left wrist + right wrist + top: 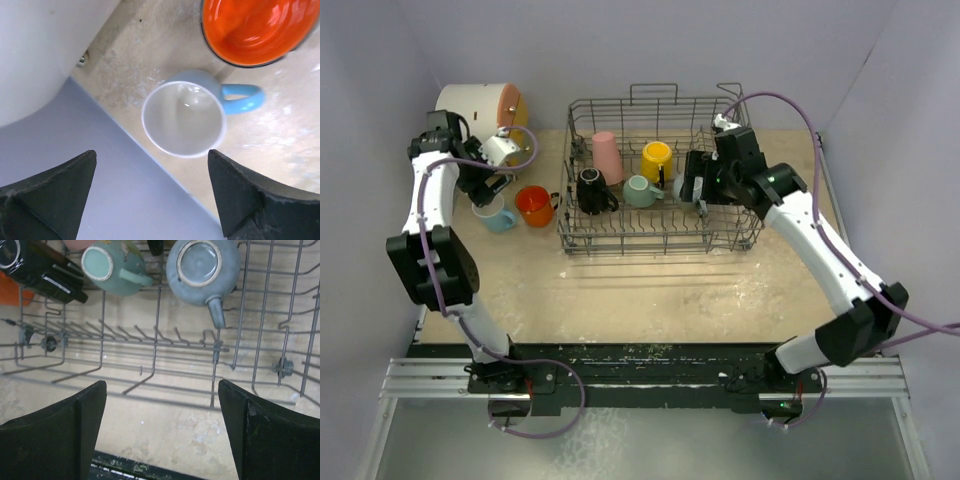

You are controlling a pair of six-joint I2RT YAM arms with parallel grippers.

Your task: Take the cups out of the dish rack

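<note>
The grey wire dish rack (pixel 582 228) stands at the back middle. It holds a pink tumbler (pixel 607 157), a yellow mug (pixel 657 160), a black mug (pixel 590 190) and a teal mug (pixel 640 190). In the right wrist view the teal mug (pixel 107 265), a grey mug (pixel 202 270) and the black mug (pixel 35 265) lie mouth-down on the rack wires (pixel 160 335). My right gripper (pixel 698 195) is open and empty over the rack's right part. A light blue mug (pixel 498 215) and an orange mug (pixel 534 205) stand upright on the table left of the rack. My left gripper (pixel 492 197) is open and empty just above the light blue mug (pixel 182 119).
A white cylindrical cabinet (pixel 475 103) with an orange-yellow front stands at the back left, close behind my left gripper. It also shows in the left wrist view (pixel 45 50), along with the orange mug (pixel 257 30). Purple walls close in the left, back and right sides.
</note>
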